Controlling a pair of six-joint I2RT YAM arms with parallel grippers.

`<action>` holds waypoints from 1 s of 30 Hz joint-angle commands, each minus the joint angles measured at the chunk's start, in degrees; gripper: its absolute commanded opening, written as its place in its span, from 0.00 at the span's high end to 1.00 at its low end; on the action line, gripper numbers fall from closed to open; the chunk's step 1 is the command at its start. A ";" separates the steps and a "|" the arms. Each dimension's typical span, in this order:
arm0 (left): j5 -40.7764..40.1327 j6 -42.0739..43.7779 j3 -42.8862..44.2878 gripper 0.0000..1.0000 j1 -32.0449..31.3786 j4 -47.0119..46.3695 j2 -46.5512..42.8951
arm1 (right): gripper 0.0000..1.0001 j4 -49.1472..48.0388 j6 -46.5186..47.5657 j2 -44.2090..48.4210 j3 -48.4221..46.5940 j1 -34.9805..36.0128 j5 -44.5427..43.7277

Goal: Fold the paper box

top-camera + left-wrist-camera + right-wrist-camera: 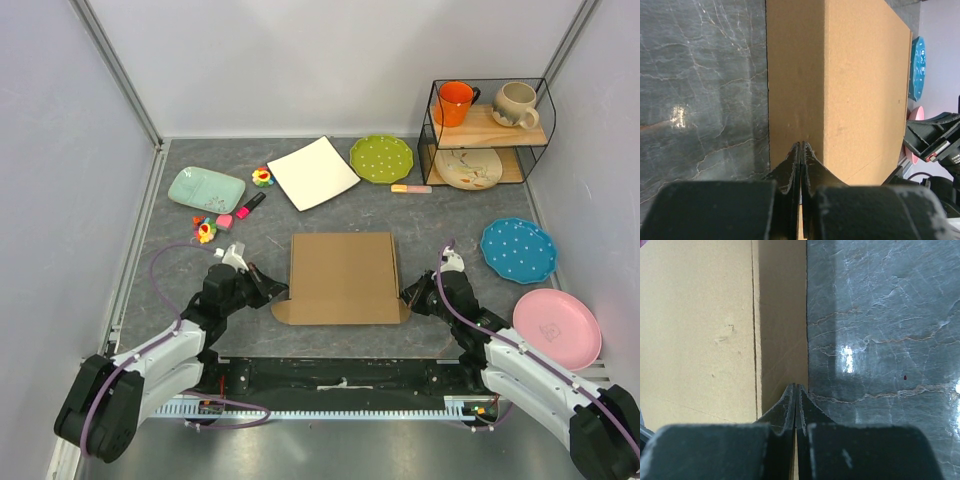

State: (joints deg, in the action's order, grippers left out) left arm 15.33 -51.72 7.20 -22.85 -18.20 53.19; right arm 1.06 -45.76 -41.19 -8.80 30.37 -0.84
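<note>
Centrally, flat corrugated paper box (342,275), left hand (276,292), right hand (408,296) (both pressed together).

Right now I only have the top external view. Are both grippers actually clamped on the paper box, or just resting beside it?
Observer: In the left wrist view, the left gripper is shut, and its empty jaws have their tips against the side of the paper box.
Operator: And the right side?
Observer: In the right wrist view, the right gripper is shut as well, with nothing between its jaws and its tips against the side of the box. A crease line runs just inside the box's top edge.
</note>
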 commanded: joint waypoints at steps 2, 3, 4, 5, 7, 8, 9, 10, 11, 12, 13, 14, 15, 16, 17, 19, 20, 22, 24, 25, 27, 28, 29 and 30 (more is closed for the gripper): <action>2.60 -1.97 -2.28 0.98 0.26 -2.02 -2.29 | 1.00 -2.29 -0.30 -0.03 0.19 -0.05 0.66; 2.86 -1.98 -2.45 0.98 0.26 -2.02 -2.47 | 1.00 -2.46 -0.21 -0.21 0.18 -0.05 0.75; 3.03 -1.98 -2.54 0.98 0.26 -2.02 -2.74 | 1.00 -2.55 -0.12 -0.38 0.10 -0.13 0.58; 3.82 -2.06 -2.46 0.98 0.26 -2.02 -2.83 | 1.00 -2.73 -0.12 -0.64 0.10 -0.05 0.66; 4.44 -2.06 -2.54 0.98 0.26 -2.11 -3.27 | 1.00 -3.08 0.05 -1.26 -0.25 -0.05 0.75; 4.62 -2.15 -2.63 0.98 0.26 -2.11 -3.53 | 1.00 -3.52 0.05 -1.44 -0.26 -0.05 0.75; 4.62 -2.24 -2.63 0.98 0.26 -2.11 -3.97 | 1.00 -3.78 0.05 -1.61 -0.34 -0.05 0.75; 4.62 -2.33 -2.81 0.98 0.26 -2.28 -4.23 | 1.00 -3.87 0.05 -2.05 -0.34 -0.13 0.67; 4.62 -2.50 -2.89 0.98 0.26 -2.37 -4.58 | 1.00 -4.13 0.05 -2.05 -0.34 0.04 0.67; 4.71 -2.59 -2.98 0.98 0.26 -2.89 -4.67 | 1.00 -4.22 0.05 -2.14 -0.43 -0.05 0.67; 4.97 -2.59 -2.98 0.98 0.26 -3.16 -4.85 | 1.00 -4.22 0.14 -2.14 -0.43 -0.05 0.67; 5.67 -2.59 -2.98 0.98 0.26 -3.42 -4.85 | 1.00 -4.31 0.32 -2.14 -0.34 -0.05 0.67; 6.02 -2.59 -2.98 0.98 0.26 -3.86 -4.67 | 1.00 -4.22 0.41 -1.97 -0.52 -0.05 0.67; 6.55 -2.50 -3.24 0.98 0.26 -4.65 -4.59 | 1.00 -4.14 0.49 -1.88 -0.52 0.04 0.75; 6.81 -2.50 -3.42 0.98 0.18 -4.83 -4.76 | 1.00 -3.96 0.67 -1.70 -0.52 -0.05 0.75; 6.82 -2.50 -4.04 0.98 0.18 -5.09 -4.76 | 1.00 -3.44 0.67 -1.18 -0.69 -0.13 0.75; 6.90 -2.50 -4.30 0.98 0.26 -5.27 -4.94 | 1.00 -3.35 0.76 -0.83 -0.69 -0.05 0.75; 7.17 -2.68 -5.00 0.98 0.18 -6.06 -5.20 | 1.00 -3.52 0.93 -0.47 -0.87 0.04 0.75; 7.43 -2.77 -5.36 0.98 0.18 -6.06 -5.46 | 1.00 -3.70 1.11 -0.30 -1.13 -0.05 0.75; 7.95 -2.94 -5.44 0.98 0.26 -6.15 -5.73 | 1.00 -3.87 1.28 -0.21 -1.31 0.04 2.23; 8.57 -3.12 -5.44 0.98 0.18 -6.15 -6.95 | 1.00 -3.96 1.90 0.40 -1.83 0.04 3.39; 9.10 -3.55 -5.44 0.98 0.18 -6.06 -7.48 | 1.00 -3.96 2.16 0.76 -2.10 0.04 3.83; 9.27 -3.65 -5.36 0.98 0.18 -5.80 -8.70 | 1.00 -4.05 2.34 1.19 -2.71 0.04 5.31; 9.54 -3.82 -5.10 0.98 0.18 -5.54 -9.24 | 1.00 -4.31 3.04 1.29 -2.98 0.13 6.19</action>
State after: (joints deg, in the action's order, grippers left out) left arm 19.99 -52.80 3.22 -22.57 -20.36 46.85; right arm -0.10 -44.07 -41.56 -8.80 30.13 -0.45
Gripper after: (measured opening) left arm 0.023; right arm 0.007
